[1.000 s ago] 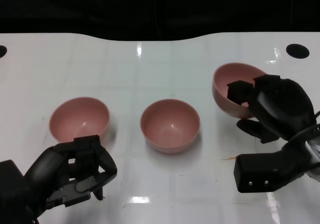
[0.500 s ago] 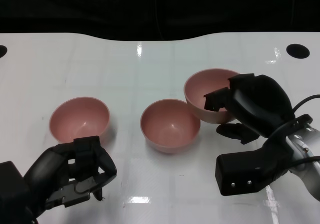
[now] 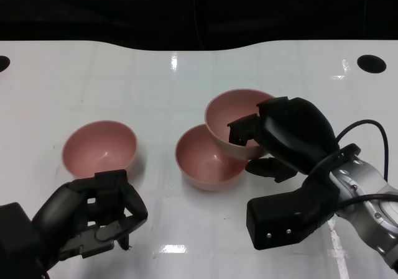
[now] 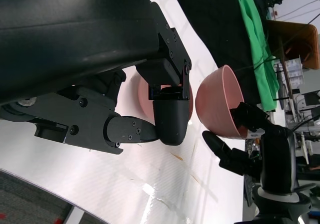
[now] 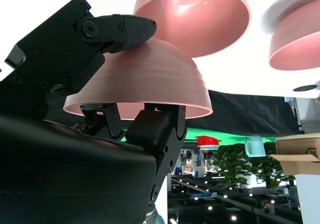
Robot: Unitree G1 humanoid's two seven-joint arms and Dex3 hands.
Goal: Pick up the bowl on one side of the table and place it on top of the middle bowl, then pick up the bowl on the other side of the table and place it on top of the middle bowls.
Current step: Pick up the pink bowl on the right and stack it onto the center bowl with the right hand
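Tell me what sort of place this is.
Probably a robotics lab or workshop, not a kitchen. A glossy white table carries only three identical pink bowls, one gripped by the right hand over the middle bowl. The right wrist view shows cardboard boxes and potted plants behind.

three pink bowls (image 3: 99,146) (image 3: 200,158) (image 3: 231,122) — two black hands (image 3: 93,214) (image 3: 283,136).

Looks like a lab or test bay: glossy white table (image 3: 186,74) against black drape (image 3: 186,9), cardboard boxes (image 5: 296,154), ceiling lights and a green cloth (image 4: 252,29) behind.
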